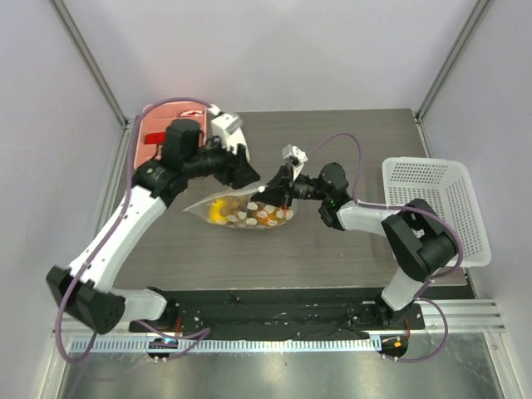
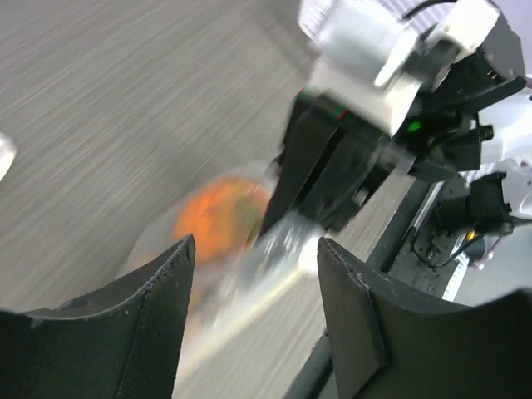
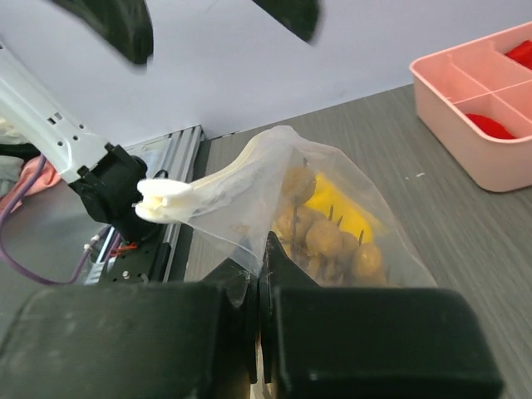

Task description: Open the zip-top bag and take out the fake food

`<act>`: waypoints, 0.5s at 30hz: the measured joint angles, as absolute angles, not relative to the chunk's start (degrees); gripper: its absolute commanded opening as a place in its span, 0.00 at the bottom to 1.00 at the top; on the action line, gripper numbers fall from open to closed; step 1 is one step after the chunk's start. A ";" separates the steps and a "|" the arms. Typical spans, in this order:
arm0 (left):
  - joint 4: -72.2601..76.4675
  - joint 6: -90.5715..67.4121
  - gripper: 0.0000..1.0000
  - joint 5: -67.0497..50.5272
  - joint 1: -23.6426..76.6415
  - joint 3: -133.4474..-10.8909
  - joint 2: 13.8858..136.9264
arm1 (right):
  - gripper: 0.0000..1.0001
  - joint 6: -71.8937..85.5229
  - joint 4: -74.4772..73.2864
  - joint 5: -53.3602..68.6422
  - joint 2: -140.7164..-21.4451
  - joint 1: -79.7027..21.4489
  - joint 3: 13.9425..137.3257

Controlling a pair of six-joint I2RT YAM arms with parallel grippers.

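Observation:
The clear zip-top bag [image 1: 241, 212] hangs over the middle of the table, held up by one edge. Inside it are a yellow fruit [image 3: 337, 208], a cluster of brown balls [image 3: 328, 237] and an orange fruit [image 2: 218, 218]. My right gripper [image 3: 259, 258] is shut on the bag's plastic just below the white zip strip; the white slider [image 3: 162, 199] sticks out to the left. In the top view the right gripper [image 1: 278, 189] is at the bag's upper right. My left gripper [image 2: 253, 249] is open, with the blurred bag edge between its fingers; it is just above the bag's top edge in the top view [image 1: 249, 176].
A pink compartment tray [image 1: 154, 133] with red pieces stands at the back left and shows in the right wrist view [image 3: 478, 116]. A white perforated basket [image 1: 440, 208] stands at the right edge. The black base rail [image 1: 274, 312] runs along the near edge.

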State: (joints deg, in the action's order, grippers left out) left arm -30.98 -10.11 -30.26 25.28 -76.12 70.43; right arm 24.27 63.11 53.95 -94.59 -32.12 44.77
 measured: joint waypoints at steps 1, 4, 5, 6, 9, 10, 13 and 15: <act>-30.96 -9.45 0.58 -30.33 26.52 -77.93 72.82 | 0.01 24.16 62.43 54.04 -95.39 -32.73 45.95; -31.46 -5.50 0.57 -30.59 29.87 -80.79 79.07 | 0.01 24.34 61.54 54.17 -97.65 -34.04 47.97; -32.18 -4.62 0.57 -30.52 30.50 -80.58 79.61 | 0.01 24.43 61.23 54.22 -98.24 -34.44 48.31; -32.62 -3.27 0.57 -29.93 31.11 -79.59 79.72 | 0.01 24.62 61.04 54.26 -98.65 -34.70 48.56; -33.06 -0.49 0.58 -28.60 31.90 -76.03 76.79 | 0.01 25.63 59.86 54.70 -100.25 -35.51 50.00; -32.97 0.27 0.58 -28.05 31.92 -74.56 74.91 | 0.01 26.00 59.33 54.83 -100.75 -35.68 50.63; -32.82 1.69 0.61 -26.26 32.21 -72.14 68.49 | 0.01 27.11 57.98 54.78 -101.95 -35.90 52.23; -32.38 2.46 0.61 -24.86 32.69 -71.53 64.75 | 0.01 27.83 57.21 54.76 -102.28 -36.03 52.64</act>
State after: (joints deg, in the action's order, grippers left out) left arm -32.38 2.46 -24.86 32.69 -71.53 64.75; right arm 27.83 57.21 54.76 -102.28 -36.03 52.64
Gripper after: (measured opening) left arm 0.601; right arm 0.017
